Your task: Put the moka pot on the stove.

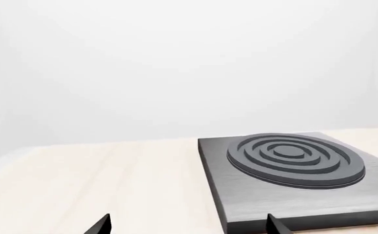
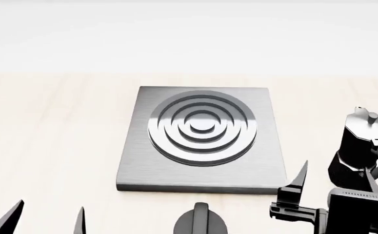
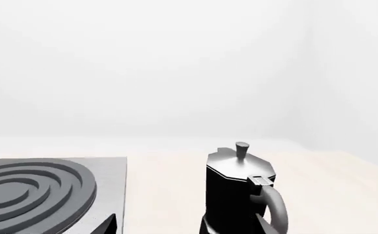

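The moka pot [image 2: 361, 146] is black and faceted, with a silver-grey lid, a small knob and a curved handle. It stands upright on the wooden table, right of the stove [image 2: 202, 139], a grey square plate with raised burner rings. My right gripper [image 2: 335, 178] is open, just in front of the pot. In the right wrist view the pot [image 3: 237, 195] stands close ahead, by one fingertip of the right gripper [image 3: 185, 225], with the stove [image 3: 39, 190] to the side. My left gripper [image 2: 46, 217] is open and empty, in front of the stove's left corner. The left wrist view shows the stove [image 1: 293, 161] ahead of the left gripper [image 1: 189, 226].
A short black round knob with a ridge [image 2: 200, 222] sits on the table in front of the stove's front edge, between my two arms. The light wooden table [image 2: 58, 126] ends at a plain white wall behind.
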{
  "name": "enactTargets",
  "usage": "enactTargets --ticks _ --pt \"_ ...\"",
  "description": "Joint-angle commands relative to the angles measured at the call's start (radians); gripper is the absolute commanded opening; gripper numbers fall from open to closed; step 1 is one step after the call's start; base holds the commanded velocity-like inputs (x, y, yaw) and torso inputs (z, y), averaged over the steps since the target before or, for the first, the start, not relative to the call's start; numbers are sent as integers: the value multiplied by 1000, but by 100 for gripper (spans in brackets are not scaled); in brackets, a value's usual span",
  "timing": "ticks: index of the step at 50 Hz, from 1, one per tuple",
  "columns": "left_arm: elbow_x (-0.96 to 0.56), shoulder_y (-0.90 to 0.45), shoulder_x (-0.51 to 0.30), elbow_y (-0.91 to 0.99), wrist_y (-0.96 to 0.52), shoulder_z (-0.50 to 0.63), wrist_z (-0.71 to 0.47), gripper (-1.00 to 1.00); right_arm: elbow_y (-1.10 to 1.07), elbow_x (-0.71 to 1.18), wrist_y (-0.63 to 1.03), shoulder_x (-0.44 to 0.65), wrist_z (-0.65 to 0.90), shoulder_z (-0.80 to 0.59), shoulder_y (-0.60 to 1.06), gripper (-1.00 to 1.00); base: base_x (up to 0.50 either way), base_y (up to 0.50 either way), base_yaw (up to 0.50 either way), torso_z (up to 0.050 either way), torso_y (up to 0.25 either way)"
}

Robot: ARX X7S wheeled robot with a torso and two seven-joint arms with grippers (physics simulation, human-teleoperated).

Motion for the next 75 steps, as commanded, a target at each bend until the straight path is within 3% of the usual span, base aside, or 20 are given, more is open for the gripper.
enactTargets --ticks 1,13,30,57,75 --pt "-4 0 -3 -1 3 2 -3 100 -13 16 73 29 11 22 13 100 0 0 0 0 0" --pt "-4 -2 -6 2 -1 9 -7 100 -216 36 138 45 23 34 -73 100 0 0 0 0 0" --pt "-12 1 -12 10 0 12 -10 100 -264 36 192 79 63 79 -84 100 0 0 0 0 0" --pt "-11 0 -17 0 10 20 -18 100 13 217 161 137 -147 140 38 100 0 0 0 0 0" --pt "-16 2 -22 2 13 23 -23 100 127 226 169 162 -180 138 88 100 0 0 0 0 0"
